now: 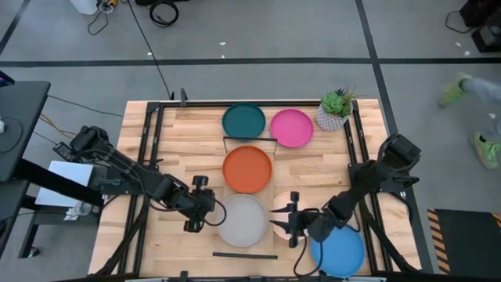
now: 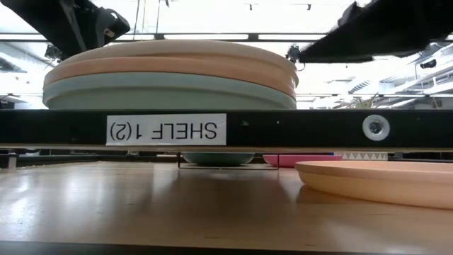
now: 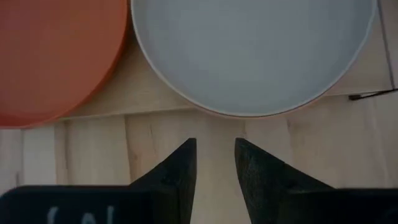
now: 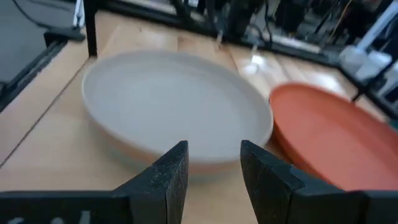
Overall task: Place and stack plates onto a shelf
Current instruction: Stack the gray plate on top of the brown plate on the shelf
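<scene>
The shelf (image 2: 297, 130) runs from far to near down the table's middle. Its near end bears a stack topped by the pale grey plate (image 1: 243, 220); in the low view the stack (image 2: 170, 74) shows cream, terracotta and pale blue rims. The orange plate (image 1: 247, 169) lies on the shelf farther back. My left gripper (image 1: 208, 212) is open, just left of the grey plate (image 3: 249, 50). My right gripper (image 1: 279, 222) is open, just right of that grey plate (image 4: 174, 106), above a peach plate (image 1: 286, 205) on the table. The bright blue plate (image 1: 338, 252) lies under my right arm.
The dark teal plate (image 1: 244, 121) and the magenta plate (image 1: 291, 128) lie at the table's far side, beside the potted plant (image 1: 337, 110). Black rails (image 1: 149, 149) run along the table's left and right sides. The shelf's wire bracket (image 1: 244, 254) marks its far end.
</scene>
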